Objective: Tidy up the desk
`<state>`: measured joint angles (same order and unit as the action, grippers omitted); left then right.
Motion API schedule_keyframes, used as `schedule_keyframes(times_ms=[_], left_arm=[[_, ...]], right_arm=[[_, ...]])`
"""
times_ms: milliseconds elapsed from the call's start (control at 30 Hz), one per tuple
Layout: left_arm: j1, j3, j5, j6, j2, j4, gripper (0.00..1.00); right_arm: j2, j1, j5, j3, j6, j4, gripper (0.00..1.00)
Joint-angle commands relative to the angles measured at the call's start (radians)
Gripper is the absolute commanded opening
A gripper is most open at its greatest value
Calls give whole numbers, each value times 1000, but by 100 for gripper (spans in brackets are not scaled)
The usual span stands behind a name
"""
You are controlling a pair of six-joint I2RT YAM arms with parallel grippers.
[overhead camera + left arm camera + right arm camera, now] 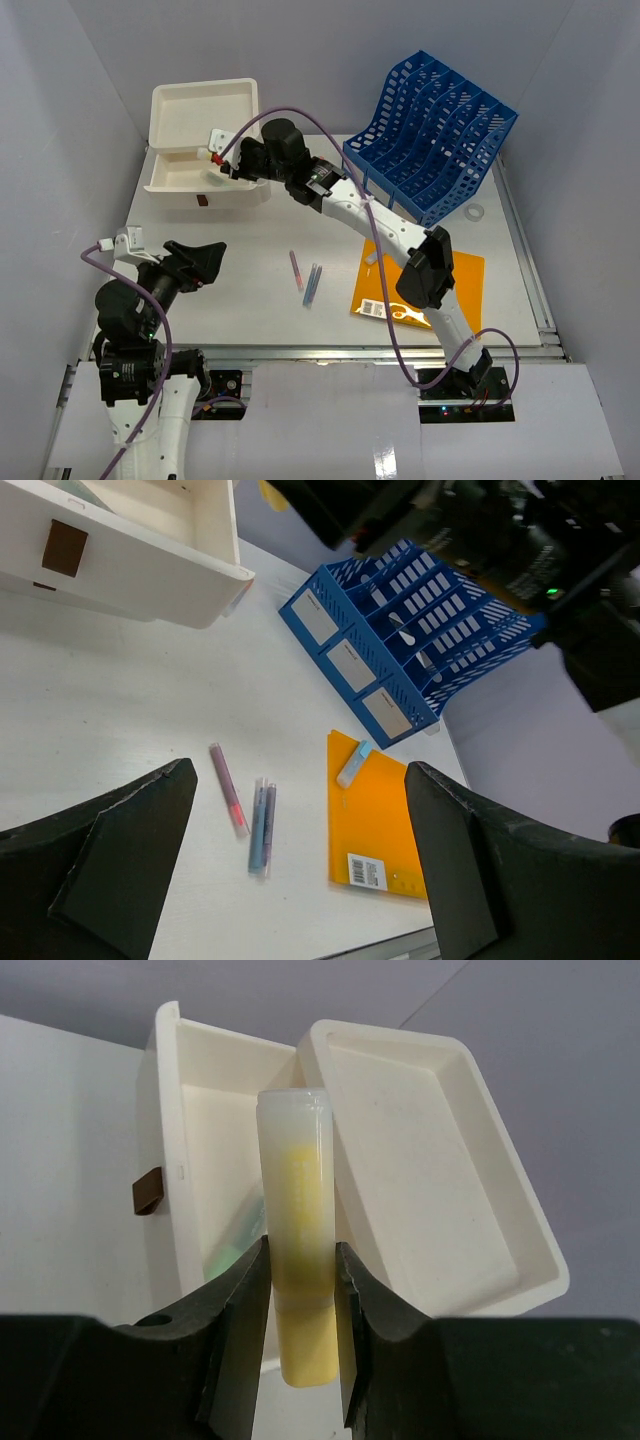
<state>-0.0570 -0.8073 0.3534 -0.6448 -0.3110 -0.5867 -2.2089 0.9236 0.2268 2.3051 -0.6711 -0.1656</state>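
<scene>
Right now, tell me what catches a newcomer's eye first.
The right arm stretches across the desk, its jaws clamped on a yellow highlighter over the open white drawer box at far left. The blue file rack looms far right, an orange folder in front of it.

A fixed camera high above and behind the arm bases looked down over the whole desk (250,300) from afar. The left wrist camera sat high at the front left, looking out through the wide-spread left gripper (298,780) toward the far right, sharing the pens (255,825), orange folder (375,820), blue file rack (400,640) and white box (140,560) with the overhead view. The right wrist camera hung close over that open box, a yellow tube (295,1160) pinched in the right gripper (300,1250) filling its centre.
</scene>
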Motion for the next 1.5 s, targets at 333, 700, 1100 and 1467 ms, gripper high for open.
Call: schedule_keyframes(times_ms=[333, 700, 1100, 1467], left_arm=[[0, 33, 119, 22, 4, 3, 95], [-1, 15, 339, 11, -259, 217, 84], [760, -565, -211, 199, -982, 111, 82], [761, -1495, -504, 456, -1832, -228, 86]], right_arm=[[-73, -17, -43, 9, 217, 320, 64], [213, -285, 381, -86, 491, 149, 86], [776, -692, 879, -999, 529, 120, 93], [1111, -911, 848, -1440, 326, -92, 95]])
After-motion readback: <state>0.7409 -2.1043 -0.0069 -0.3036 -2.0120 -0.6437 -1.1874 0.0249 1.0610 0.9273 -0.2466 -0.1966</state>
